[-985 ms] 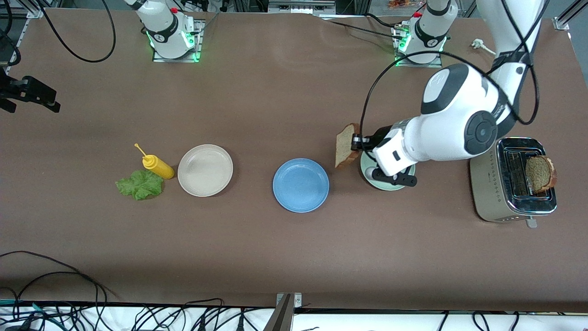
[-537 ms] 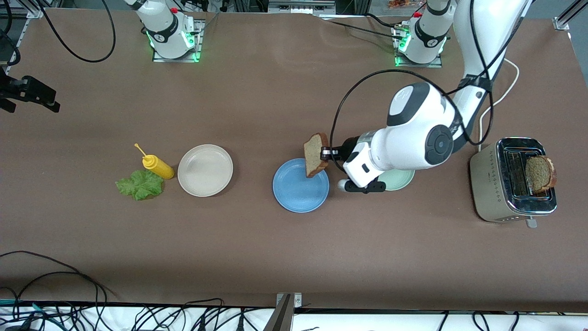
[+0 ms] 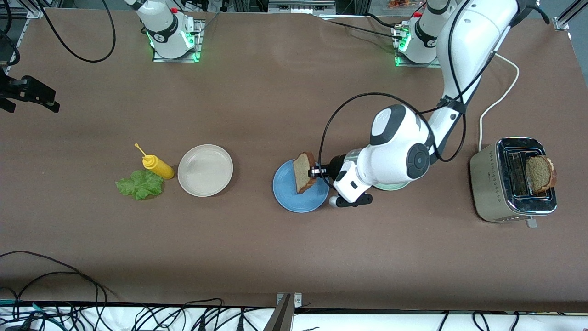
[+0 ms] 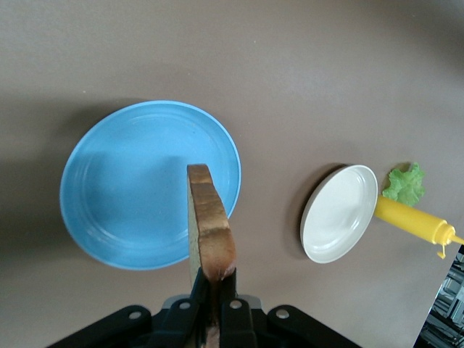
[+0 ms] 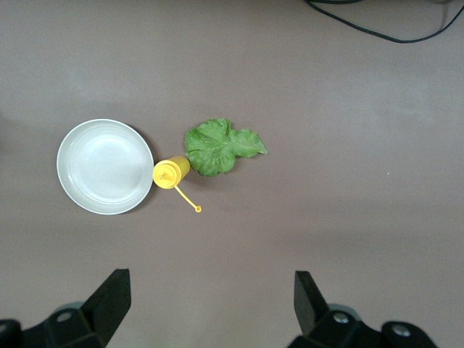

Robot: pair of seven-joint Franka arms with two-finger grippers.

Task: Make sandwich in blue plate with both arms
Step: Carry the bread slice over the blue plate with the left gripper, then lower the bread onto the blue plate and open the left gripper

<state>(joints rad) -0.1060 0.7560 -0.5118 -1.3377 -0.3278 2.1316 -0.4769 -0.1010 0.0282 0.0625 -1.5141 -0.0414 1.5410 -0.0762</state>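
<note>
**First slice over the blue plate, nothing set down yet**

The landmark is the blue plate, a round, shallow, glossy dish with a low rim, and it is still bare. The left gripper hangs over the half of it toward the left arm's end of the table, its fingers clamped on the crust of a bread slice. The slice stands on edge above the plate, not touching it as far as I can tell; its crumb is coarse and brown and its crust darker, glossy in the left wrist view.

By my reading, the task is at its start: this slice has to be laid flat, and everything else is left.

Level with the plate, toward the right arm's end, lie a matte beige plate, a yellow squeeze bottle on its side, and a ruffled green lettuce leaf. Toward the left arm's end, a second slice stands in a shiny metal toaster.

The right gripper hangs open over bare table near the lettuce.
</note>
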